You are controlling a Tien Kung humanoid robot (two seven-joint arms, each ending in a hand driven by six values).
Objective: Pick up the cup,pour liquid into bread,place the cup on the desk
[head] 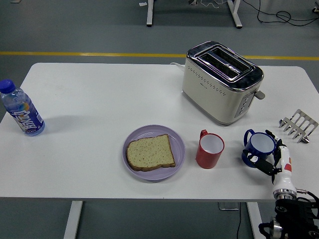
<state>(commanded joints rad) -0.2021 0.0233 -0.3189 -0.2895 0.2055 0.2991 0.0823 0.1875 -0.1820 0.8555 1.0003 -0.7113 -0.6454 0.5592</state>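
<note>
Two cups, robot hand (269,158) grasping blue cup (259,147), bottle (21,109) label unreadable

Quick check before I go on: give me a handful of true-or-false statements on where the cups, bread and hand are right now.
1. The right hand is at the blue cup, fingers curled round its near side. True.
2. The blue cup is lifted over the bread. False: it stands on the table, right of the red cup.
3. The bread lies on a purple plate. True.
4. The red cup stands left of the plate. False: it stands just right of it.
5. The toaster holds a slice in its slots. False: no slice shows there.
6. A water bottle stands at the table's left edge. True.
</note>
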